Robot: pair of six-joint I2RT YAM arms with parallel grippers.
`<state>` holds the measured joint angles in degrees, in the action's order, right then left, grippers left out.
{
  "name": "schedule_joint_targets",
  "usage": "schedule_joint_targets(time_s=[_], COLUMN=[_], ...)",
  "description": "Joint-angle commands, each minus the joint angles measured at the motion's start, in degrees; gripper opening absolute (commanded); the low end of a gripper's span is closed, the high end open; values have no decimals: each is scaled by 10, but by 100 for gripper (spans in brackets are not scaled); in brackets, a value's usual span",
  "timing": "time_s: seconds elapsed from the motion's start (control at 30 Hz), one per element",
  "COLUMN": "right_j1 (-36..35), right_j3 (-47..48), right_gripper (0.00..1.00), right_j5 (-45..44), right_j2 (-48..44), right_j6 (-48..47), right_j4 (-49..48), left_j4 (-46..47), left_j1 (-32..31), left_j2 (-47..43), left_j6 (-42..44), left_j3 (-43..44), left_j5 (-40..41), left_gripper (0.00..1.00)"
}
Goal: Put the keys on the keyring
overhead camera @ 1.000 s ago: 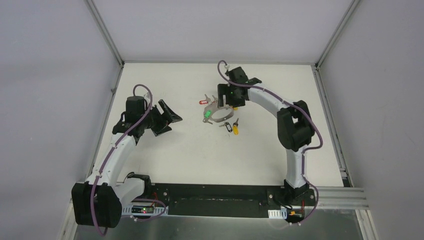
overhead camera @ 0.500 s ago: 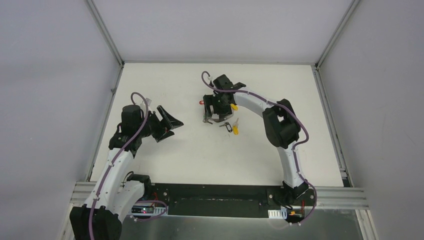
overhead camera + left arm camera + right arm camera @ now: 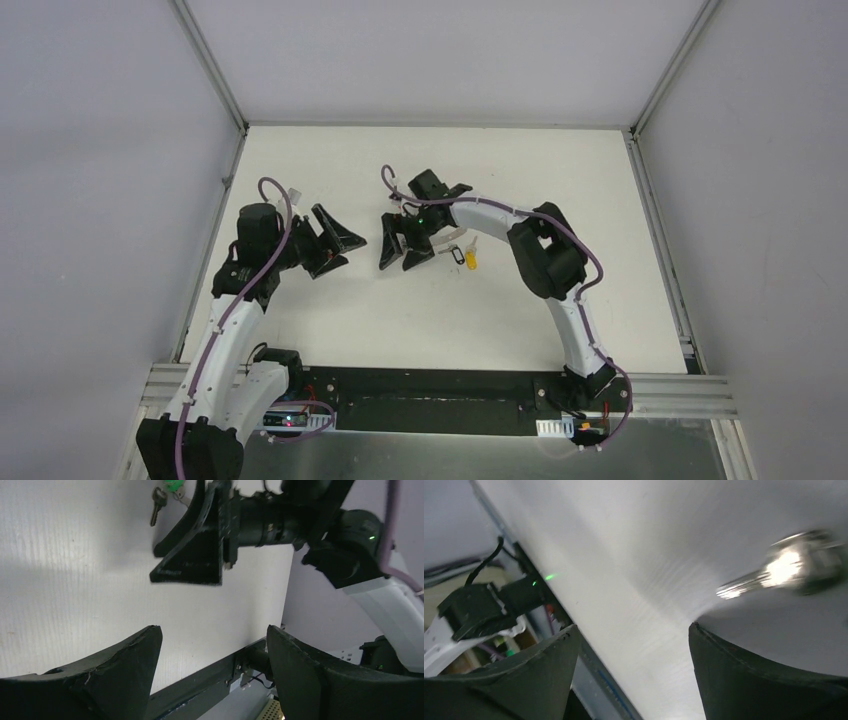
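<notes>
Two keys (image 3: 466,256), yellow and black tags, lie on the table (image 3: 400,330) just at 3 o'clock of the R gripper (image 3: 400,257), mid-table. In L wrist view you get a green-tagged key (image 3: 156,511) near an R finger (image 3: 192,555), long axis abt 1-to-7 o'clock, blade toward 7. R wrist view shows a blurred key (image 3: 781,567), blade toward 8. Can't tell where the keyring is. R jaws apart, empty. L gripper (image 3: 335,246) is at 9 o'clock of R, jaws apart, empty.

Glossy metal key (image 3: 156,511), matt black plastic fingers (image 3: 100,680), finely ribbed matt white table (image 3: 75,580).
</notes>
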<state>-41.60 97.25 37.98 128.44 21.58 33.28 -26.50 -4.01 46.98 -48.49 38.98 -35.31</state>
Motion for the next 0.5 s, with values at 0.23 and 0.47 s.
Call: schedule_joint_targets(time_s=[0.23,0.47], right_j1=[-56,-22], right_j3=[-83,23], right_gripper=[83,83], right_j5=[20,-187], right_j2=[-98,-103], right_j6=[68,-20], right_j4=[-65,65], left_j4=[-29,-35], left_j1=[4,4], left_j2=[-2,4], left_j6=[24,26], left_j3=[60,55], left_j5=[5,9], left_gripper=[79,79])
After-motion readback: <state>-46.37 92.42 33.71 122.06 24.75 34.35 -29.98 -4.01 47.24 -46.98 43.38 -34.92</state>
